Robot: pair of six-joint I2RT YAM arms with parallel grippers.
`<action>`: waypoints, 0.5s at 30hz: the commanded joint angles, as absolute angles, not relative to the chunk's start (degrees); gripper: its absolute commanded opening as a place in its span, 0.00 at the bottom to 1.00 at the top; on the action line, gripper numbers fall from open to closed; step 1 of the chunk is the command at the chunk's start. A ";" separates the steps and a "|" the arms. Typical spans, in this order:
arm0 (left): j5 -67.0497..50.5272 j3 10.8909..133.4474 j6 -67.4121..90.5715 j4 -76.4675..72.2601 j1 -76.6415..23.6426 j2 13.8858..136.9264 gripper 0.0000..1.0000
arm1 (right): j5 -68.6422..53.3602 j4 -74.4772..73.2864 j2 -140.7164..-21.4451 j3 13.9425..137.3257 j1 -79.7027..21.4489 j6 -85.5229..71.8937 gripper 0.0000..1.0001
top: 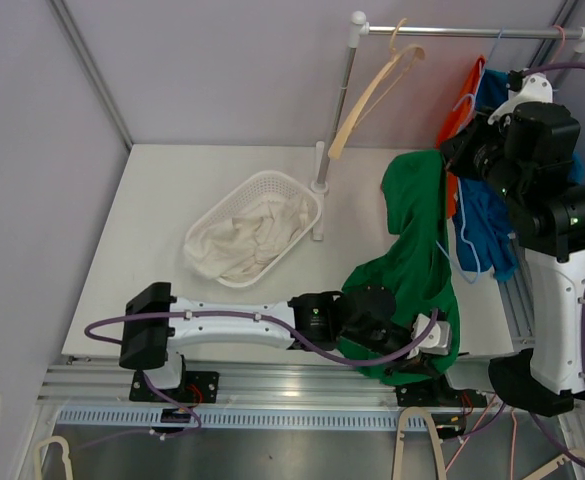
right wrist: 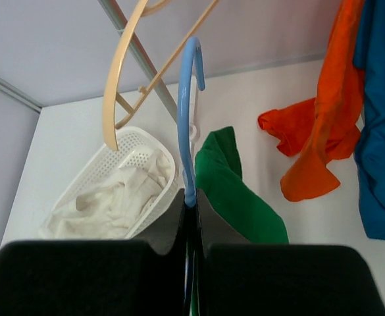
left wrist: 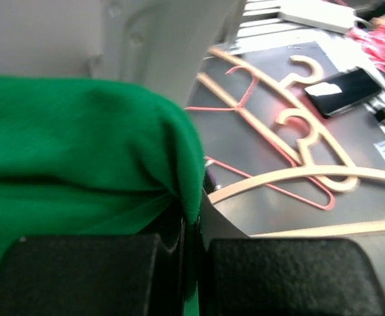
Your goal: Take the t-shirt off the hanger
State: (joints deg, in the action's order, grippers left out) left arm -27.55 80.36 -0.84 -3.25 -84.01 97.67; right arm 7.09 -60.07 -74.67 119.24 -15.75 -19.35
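Finding 1, grip. My right jaws, in the upper right of the overhead view, are closed on the neck of the light blue plastic hanger (right wrist: 187,99), whose hook rises above them in the wrist view. My left jaws, low and centre in the overhead view, are closed on a fold of the green cotton t-shirt (top: 417,250); the wrist view shows the cloth pinched between them.

Finding 2, position of the garment. The t-shirt runs as one slack band from the right jaws down to the left jaws, its lower part bunched at the near edge of the white worktop (top: 172,200). One shoulder of the hanger shows bare to the right of the cloth, but I cannot make out the other, so I cannot tell how much of the collar is on it.

Finding 3, surroundings. The white plastic basket (top: 234,190) holding pale cloth sits left of centre. A cream wooden hanger (top: 372,95) hangs from the metal rail (top: 472,32), and an orange garment (right wrist: 324,131) and a blue garment (right wrist: 380,131) hang at far right.

Assessment. Both holds are made: hanger secured, shirt seized. The separation itself I judge not yet done, since the cloth reaches right up to the hanger. Remaining: draw the two apart until the collar clears, then set the shirt down
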 commanded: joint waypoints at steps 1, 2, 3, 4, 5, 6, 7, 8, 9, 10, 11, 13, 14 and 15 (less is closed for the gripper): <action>-17.80 80.77 3.33 -0.44 -84.03 97.03 0.01 | 8.62 -67.08 -77.42 127.59 -15.47 -18.28 0.00; -11.32 81.38 4.56 1.47 -83.07 96.42 0.01 | 8.35 -70.37 -79.61 131.71 -15.56 -17.67 0.00; -8.99 81.56 8.22 2.10 -80.79 95.81 0.01 | 7.74 -72.92 -80.50 133.05 -15.56 -17.32 0.00; -8.36 81.39 9.48 2.46 -79.38 95.02 0.01 | 7.56 -77.39 -81.03 133.76 -15.64 -16.71 0.00; -7.74 81.39 10.71 2.63 -78.41 94.05 0.01 | 7.56 -78.91 -81.30 133.86 -15.64 -15.83 0.00; -3.82 80.69 13.68 3.16 -76.57 91.69 0.01 | 7.82 -80.06 -81.12 132.73 -15.64 -15.47 0.00; -2.39 79.99 14.75 3.43 -75.77 90.63 0.01 | 8.69 -80.94 -80.69 131.76 -15.64 -15.12 0.00; -1.42 79.81 15.72 4.04 -74.98 89.48 0.01 | 9.57 -80.51 -79.99 130.62 -15.64 -14.94 0.00; 1.73 79.63 17.21 5.00 -73.84 87.65 0.01 | 10.28 -79.64 -78.85 129.39 -15.56 -15.03 0.00; 3.41 79.63 17.92 7.71 -73.39 86.93 0.01 | 10.63 -77.63 -76.58 127.37 -15.47 -15.03 0.00; 5.43 79.98 18.54 9.39 -73.04 86.14 0.01 | 10.72 -76.74 -75.68 127.01 -15.47 -15.12 0.00; 13.92 80.68 22.31 15.60 -71.64 84.65 0.01 | 10.29 -75.59 -73.84 127.70 -15.56 -15.99 0.00; 14.50 80.86 22.85 16.86 -70.85 84.12 0.01 | 9.07 -75.32 -73.74 128.23 -15.56 -16.26 0.00; 15.11 80.77 23.98 18.09 -69.01 83.50 0.01 | 8.44 -75.50 -73.74 128.84 -15.56 -16.69 0.00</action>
